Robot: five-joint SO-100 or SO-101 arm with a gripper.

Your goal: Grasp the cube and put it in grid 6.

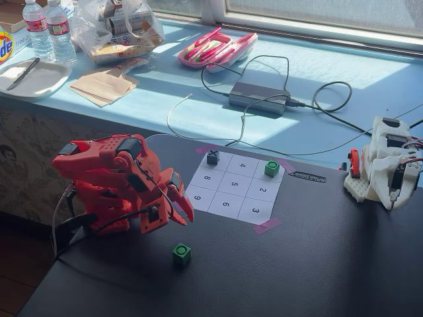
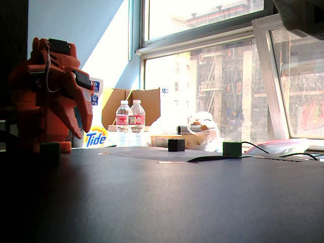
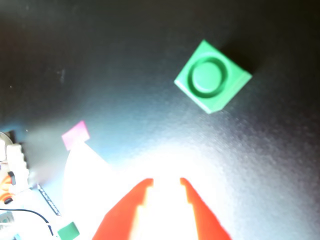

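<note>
A green cube [image 1: 182, 253] with a round mark on top lies on the black table, in front of the paper grid. In the wrist view the cube [image 3: 212, 76] is ahead of my gripper and to the right, apart from it. My red gripper [image 1: 178, 210] hangs just above the table, left of the grid; its jaws [image 3: 166, 183] stand apart with nothing between them. Cell 6 [image 1: 226, 205] is bare, in the near row of the sheet. A second green cube [image 1: 271, 168] sits on the far right cell. A dark blue X cube [image 1: 212, 157] sits on the far left cell.
A white device [image 1: 383, 168] stands at the table's right edge. Pink tape [image 1: 266, 226] holds the sheet's corners. Behind the table is a blue sill with a power adapter [image 1: 259, 97], cables, bottles [image 1: 47, 30] and a plate. My folded arm [image 2: 48, 96] fills the left of the low fixed view.
</note>
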